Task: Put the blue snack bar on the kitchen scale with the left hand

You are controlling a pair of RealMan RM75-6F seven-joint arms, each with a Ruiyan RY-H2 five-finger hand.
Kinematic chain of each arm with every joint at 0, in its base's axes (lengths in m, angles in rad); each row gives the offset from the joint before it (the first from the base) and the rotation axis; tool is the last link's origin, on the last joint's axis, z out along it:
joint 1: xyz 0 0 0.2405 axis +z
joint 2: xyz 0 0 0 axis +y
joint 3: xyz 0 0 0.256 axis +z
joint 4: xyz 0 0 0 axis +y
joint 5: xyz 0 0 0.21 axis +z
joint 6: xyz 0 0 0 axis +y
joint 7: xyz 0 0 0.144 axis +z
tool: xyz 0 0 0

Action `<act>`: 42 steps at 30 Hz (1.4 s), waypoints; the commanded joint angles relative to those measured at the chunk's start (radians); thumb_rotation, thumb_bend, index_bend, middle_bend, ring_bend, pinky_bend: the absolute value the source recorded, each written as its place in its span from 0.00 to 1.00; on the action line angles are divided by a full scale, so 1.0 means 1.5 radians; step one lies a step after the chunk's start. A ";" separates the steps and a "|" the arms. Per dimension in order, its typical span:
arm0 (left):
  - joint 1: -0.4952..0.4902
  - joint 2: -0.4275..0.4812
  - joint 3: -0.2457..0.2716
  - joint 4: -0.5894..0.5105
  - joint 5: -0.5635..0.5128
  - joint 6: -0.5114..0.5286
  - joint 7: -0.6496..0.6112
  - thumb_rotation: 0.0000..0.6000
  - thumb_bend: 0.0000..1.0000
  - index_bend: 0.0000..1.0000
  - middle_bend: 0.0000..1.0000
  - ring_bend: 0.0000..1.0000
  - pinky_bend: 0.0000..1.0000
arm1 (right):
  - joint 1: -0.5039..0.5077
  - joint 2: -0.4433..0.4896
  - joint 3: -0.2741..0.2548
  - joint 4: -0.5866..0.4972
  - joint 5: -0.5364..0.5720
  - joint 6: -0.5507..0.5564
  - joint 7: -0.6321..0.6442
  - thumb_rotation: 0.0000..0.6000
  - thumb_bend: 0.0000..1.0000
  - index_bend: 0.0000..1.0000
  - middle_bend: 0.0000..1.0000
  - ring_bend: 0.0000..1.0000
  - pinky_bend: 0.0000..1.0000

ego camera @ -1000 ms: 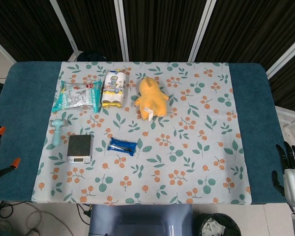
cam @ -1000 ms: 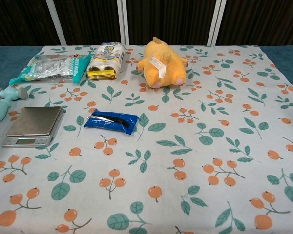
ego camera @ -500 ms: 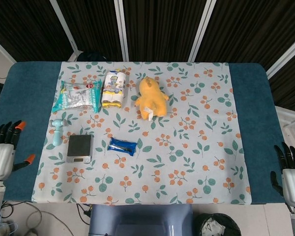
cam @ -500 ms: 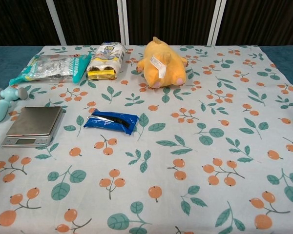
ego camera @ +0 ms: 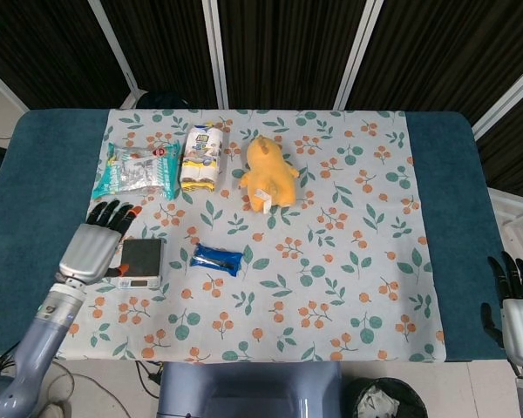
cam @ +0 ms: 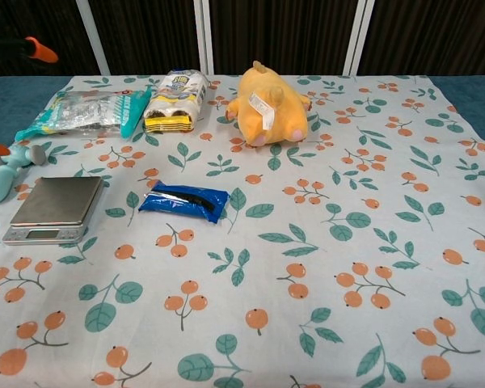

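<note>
Grey left robot hand (ego camera: 94, 245) spread, empty, above table beside kitchen scale (ego camera: 141, 262); blue snack bar (ego camera: 217, 259) untouched.

Left hand (ego camera: 94, 246) — hides toy hammer, scale's left edge; chest view shows only orange fingertips (cam: 37, 50). Right hand (ego camera: 516, 306) — cropped lower right.

Looks like a robot test room, not a home: dark curtain panels (ego camera: 279, 48) behind the table (ego camera: 444, 174), loose cables (ego camera: 35, 374) on the floor off its front-left corner.
</note>
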 commanded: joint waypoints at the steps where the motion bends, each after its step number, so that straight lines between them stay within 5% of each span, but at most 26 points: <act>1: -0.053 -0.060 -0.011 0.025 -0.065 -0.032 0.054 1.00 0.13 0.06 0.12 0.05 0.14 | 0.000 0.000 0.000 0.000 0.000 0.000 0.000 1.00 0.56 0.06 0.03 0.01 0.00; 12: -0.153 -0.190 -0.003 0.130 -0.175 -0.063 0.145 1.00 0.13 0.08 0.17 0.08 0.16 | 0.001 0.001 0.003 0.003 0.005 -0.001 0.004 1.00 0.56 0.06 0.03 0.00 0.00; 27: -0.223 -0.305 0.019 0.223 -0.183 -0.075 0.169 1.00 0.15 0.19 0.27 0.18 0.27 | 0.001 0.002 0.005 0.011 0.011 -0.002 0.009 1.00 0.56 0.06 0.03 0.00 0.00; 42: -0.260 -0.357 0.038 0.286 -0.172 -0.075 0.172 1.00 0.25 0.30 0.38 0.26 0.36 | -0.001 0.005 0.006 0.015 0.015 -0.003 0.016 1.00 0.55 0.06 0.03 0.00 0.00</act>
